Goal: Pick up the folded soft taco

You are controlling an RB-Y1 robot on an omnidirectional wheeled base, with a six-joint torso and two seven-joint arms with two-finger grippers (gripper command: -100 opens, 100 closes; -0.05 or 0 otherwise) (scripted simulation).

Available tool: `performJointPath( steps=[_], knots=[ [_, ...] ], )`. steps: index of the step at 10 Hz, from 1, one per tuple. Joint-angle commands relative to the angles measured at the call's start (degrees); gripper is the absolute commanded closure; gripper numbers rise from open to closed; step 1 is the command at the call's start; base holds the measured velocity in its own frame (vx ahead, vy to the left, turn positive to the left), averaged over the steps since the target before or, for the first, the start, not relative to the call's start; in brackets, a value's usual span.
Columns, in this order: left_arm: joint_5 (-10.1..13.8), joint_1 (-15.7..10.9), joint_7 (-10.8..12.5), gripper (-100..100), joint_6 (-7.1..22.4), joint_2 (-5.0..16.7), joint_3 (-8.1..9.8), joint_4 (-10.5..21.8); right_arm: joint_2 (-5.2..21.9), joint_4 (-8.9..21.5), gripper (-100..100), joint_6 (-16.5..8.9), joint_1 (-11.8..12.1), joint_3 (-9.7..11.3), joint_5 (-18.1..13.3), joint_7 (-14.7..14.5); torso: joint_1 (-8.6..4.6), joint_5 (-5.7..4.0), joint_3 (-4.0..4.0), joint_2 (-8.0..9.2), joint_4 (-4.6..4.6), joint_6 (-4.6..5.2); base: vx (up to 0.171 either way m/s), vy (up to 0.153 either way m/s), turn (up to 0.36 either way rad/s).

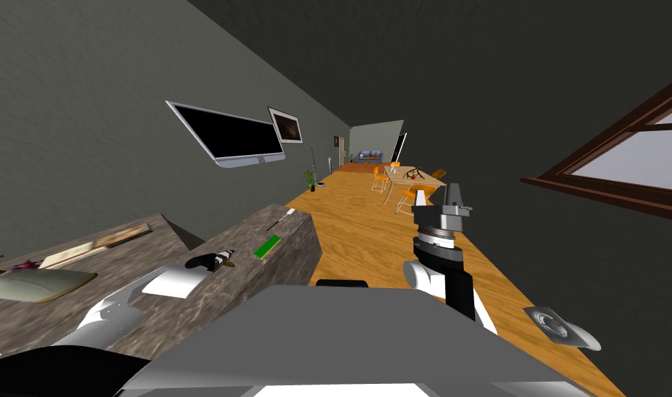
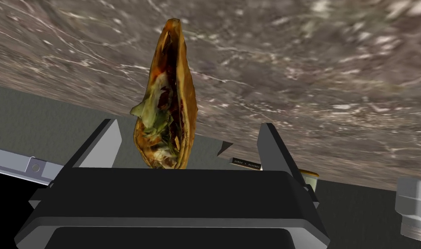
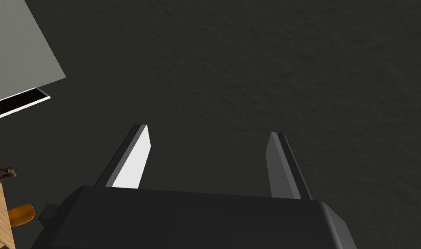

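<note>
**While the taco sits btwn open blades: squeeze softly, low on the fold**

Since my left end effector (image 2: 188, 125) is spread wide w/ nothing gripped, the folded taco (image 2: 166, 108) is the only thing btwn its two blades. It rests on the marbled grey-brown tabletop (image 2: 313, 86), seen edge-on, w/ the open seam toward my wrist cam and lettuce and dark red filling showing. It sits nearer one blade than the other and neither blade seems to touch it. Its near end is hidden behind the dark body.

Handling, my guess: light, limp shell, loose filling. Too hard a pinch would prob. crush it and push the filling out of the seam. Too light, and the floppy tortilla could sag or slip out. Best hold is across the two flat sides, near the middle, so the blades press the fold shut rather than pry it open. I'd centre first, b/c an off-centre close would shove it sideways.

My right end effector (image 3: 208, 131) is raised off to the side over the wood floor, blades apart, empty.
</note>
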State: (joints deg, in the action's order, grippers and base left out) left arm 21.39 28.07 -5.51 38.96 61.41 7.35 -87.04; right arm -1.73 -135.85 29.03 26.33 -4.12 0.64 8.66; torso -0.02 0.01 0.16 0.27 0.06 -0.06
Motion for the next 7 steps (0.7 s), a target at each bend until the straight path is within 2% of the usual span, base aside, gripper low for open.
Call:
performJointPath(
  steps=[1,2,3,4,5,6,7],
  knots=[
    [0.23,-2.86,-1.19,-100,0.10,-0.32,-0.83,2.86,0.00,0.00,0,0.00,0.00,0.00,0.00,0.00,0.00,0.00,0.00,0.00,0.00,0.00,-0.075,-0.003,-0.017],
    [0.23,-4.38,-1.19,-100,0.10,-0.32,-0.83,3.42,0.00,0.00,0,0.00,0.00,0.00,0.00,0.00,0.00,-0.01,0.02,0.03,0.01,-0.01,-0.042,-0.002,0.001],
    [1.06,-6.16,-3.46,-100,0.19,-0.77,-2.73,5.77,0.00,0.00,0,0.00,0.00,0.00,0.00,0.00,0.00,-0.01,-0.02,-0.05,0.00,0.00,-0.075,-0.012,-0.026],
    [1.06,-8.04,-3.46,-100,0.19,-0.77,-2.73,7.67,0.00,0.00,0,0.00,0.00,0.00,0.00,0.00,-0.03,0.00,0.02,0.03,0.00,0.00,-0.073,-0.019,-0.018],
    [1.06,-9.59,-3.46,-100,0.19,-0.77,-2.73,8.05,0.00,0.00,0,0.00,0.00,0.00,0.00,0.00,-0.05,-0.02,0.03,0.03,0.02,-0.01,-0.034,-0.007,0.006],
    [1.89,-11.42,-5.74,-100,0.29,-1.22,-4.64,10.68,0.00,0.00,0,0.00,0.00,0.00,0.00,0.00,-0.03,-0.02,-0.03,-0.07,0.00,-0.01,-0.068,-0.002,-0.024],
    [1.89,-13.23,-5.74,-100,0.29,-1.22,-4.64,12.43,0.00,0.00,0,0.00,0.00,0.00,0.00,0.00,-0.01,0.00,0.00,0.00,0.00,-0.01,-0.068,-0.003,-0.019]
  ],
)
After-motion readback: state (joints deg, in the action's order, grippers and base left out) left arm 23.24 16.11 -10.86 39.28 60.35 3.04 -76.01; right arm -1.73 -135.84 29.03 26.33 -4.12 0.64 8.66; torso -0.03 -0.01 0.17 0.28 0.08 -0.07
